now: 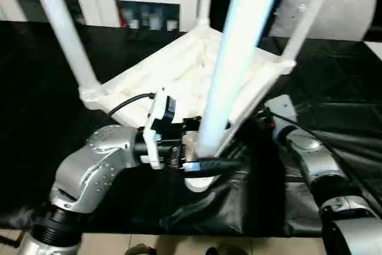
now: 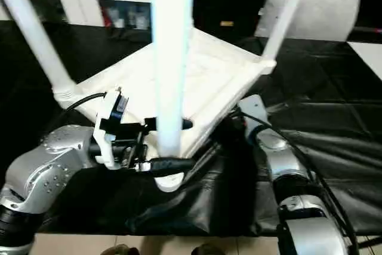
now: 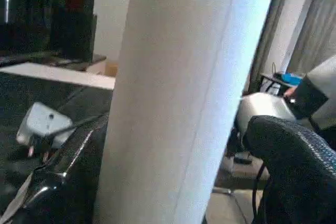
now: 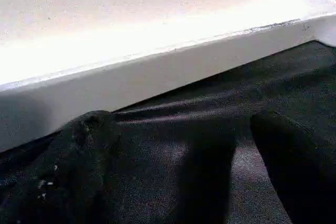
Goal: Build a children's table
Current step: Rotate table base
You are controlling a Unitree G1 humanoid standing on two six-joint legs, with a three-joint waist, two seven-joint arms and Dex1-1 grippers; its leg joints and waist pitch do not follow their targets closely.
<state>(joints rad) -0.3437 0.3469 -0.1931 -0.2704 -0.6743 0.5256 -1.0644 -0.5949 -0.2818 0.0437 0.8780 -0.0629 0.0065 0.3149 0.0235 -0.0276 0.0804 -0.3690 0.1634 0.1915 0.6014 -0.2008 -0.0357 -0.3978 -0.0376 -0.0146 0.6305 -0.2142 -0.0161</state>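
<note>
Our left gripper (image 2: 170,144) straddles the nearest leg (image 2: 171,58) of the upturned children's table (image 1: 179,73) on the black tabletop (image 2: 334,123), fingers spread; our right gripper (image 4: 178,171) stands released by its rim.

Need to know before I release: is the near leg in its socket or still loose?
In, as far as shows: the near leg stands upright from the tabletop's near corner, left gripper around its base. Full seating: cannot tell.

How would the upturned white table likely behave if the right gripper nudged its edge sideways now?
The table lies top-down on a glossy black sheet, so it would probably slide rather than tip. Four tall legs stand in its sockets; the near leg may wobble. It looks like hollow plastic, likely light for its size. The right gripper is open beside its rim.
</note>
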